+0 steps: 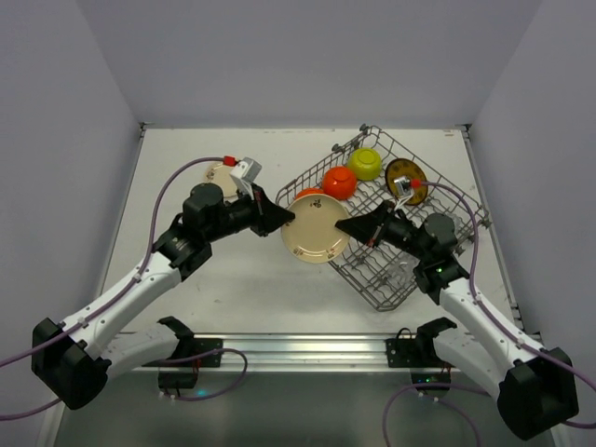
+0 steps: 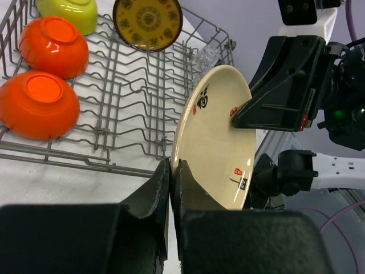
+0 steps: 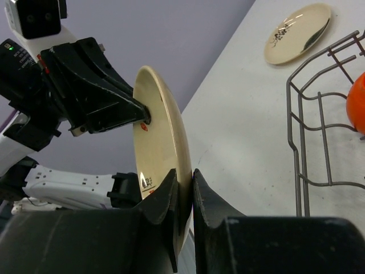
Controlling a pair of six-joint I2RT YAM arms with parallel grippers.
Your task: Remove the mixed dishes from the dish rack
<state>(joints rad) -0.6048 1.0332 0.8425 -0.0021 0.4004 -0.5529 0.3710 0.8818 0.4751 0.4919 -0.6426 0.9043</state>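
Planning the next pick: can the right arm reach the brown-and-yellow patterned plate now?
Probably not yet: the right gripper is shut on the round beige plate, the left gripper too. Once free, the brown-and-yellow patterned plate looks unobstructed.

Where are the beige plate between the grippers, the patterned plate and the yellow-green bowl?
Beige plate [image 1: 315,231]: top view, centre of its face.
Patterned plate [image 2: 147,21]: left wrist view, centre of its face.
Yellow-green bowl [image 1: 365,164]: top view, middle of the bowl.
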